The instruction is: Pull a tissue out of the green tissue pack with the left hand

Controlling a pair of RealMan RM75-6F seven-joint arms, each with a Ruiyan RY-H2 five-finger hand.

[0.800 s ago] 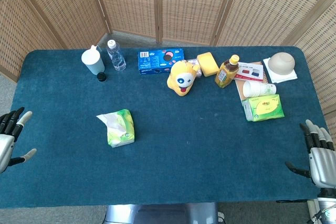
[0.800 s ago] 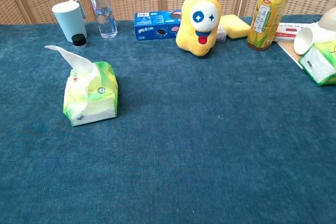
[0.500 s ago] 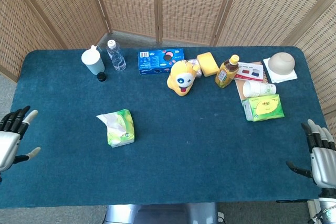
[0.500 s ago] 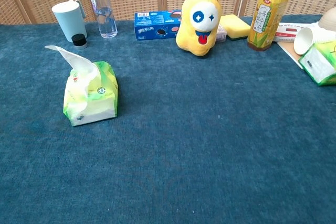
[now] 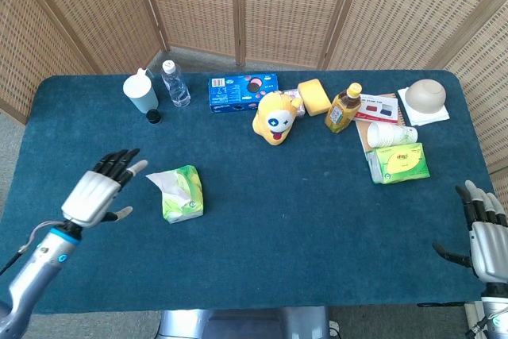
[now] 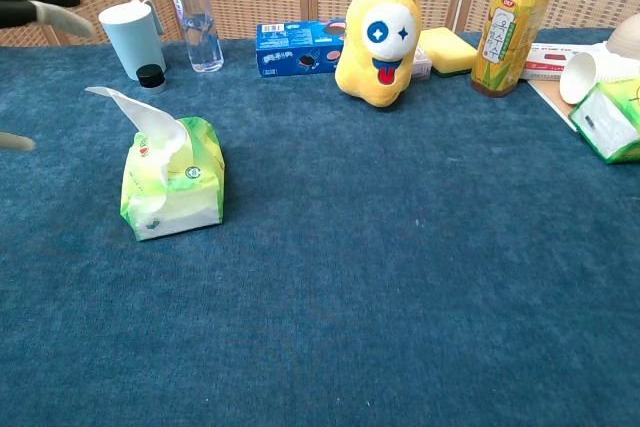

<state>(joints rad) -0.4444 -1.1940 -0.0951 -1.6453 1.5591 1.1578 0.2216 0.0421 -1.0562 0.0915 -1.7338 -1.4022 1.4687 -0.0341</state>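
Observation:
The green tissue pack (image 5: 185, 196) (image 6: 173, 179) lies on the blue table, left of centre, with a white tissue (image 5: 161, 182) (image 6: 135, 110) sticking up from its top toward the left. My left hand (image 5: 101, 191) hovers just left of the pack, fingers spread, holding nothing. Only its fingertips (image 6: 45, 5) show at the chest view's left edge. My right hand (image 5: 484, 232) hovers open at the table's front right corner, far from the pack.
Along the far side stand a pale cup (image 5: 140, 94), a water bottle (image 5: 175, 83), a blue box (image 5: 242, 93), a yellow plush toy (image 5: 275, 117), a sponge (image 5: 314, 96) and a juice bottle (image 5: 344, 109). A second green pack (image 5: 398, 163) lies at right.
My left hand has swung in from the table's left edge to just beside the tissue pack. The right hand has stayed put.

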